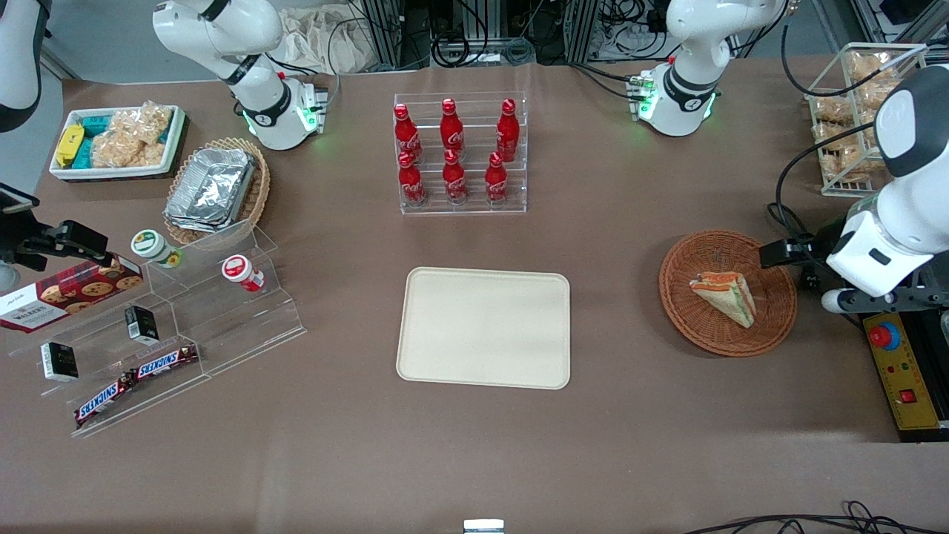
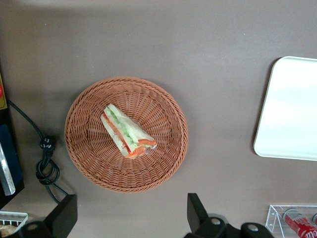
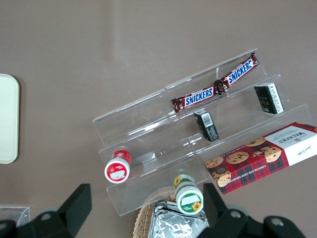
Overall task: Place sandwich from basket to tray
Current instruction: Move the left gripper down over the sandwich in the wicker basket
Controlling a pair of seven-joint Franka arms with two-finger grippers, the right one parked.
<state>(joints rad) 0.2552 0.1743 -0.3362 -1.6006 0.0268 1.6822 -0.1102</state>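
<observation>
Sandwich (image 2: 127, 131) lies in the basket (image 2: 89, 106): light, soft, slippery in wrap, best pinched gently across its flat faces. Gripper (image 2: 131, 220) hovers above, jaws open.

Clear stepped shelf (image 3: 163, 144) on brown surface (image 3: 99, 54): 2 Snickers bars (image 3: 215, 84), 2 black boxes (image 3: 206, 125), 2 cups, red lid (image 3: 117, 170) and green lid (image 3: 189, 198), cookie box (image 3: 262, 156). Foil containers (image 3: 181, 225) in wicker basket (image 3: 143, 220). Tray (image 3: 7, 119) in middle of table.

Overhead front view; downward wrist views.
</observation>
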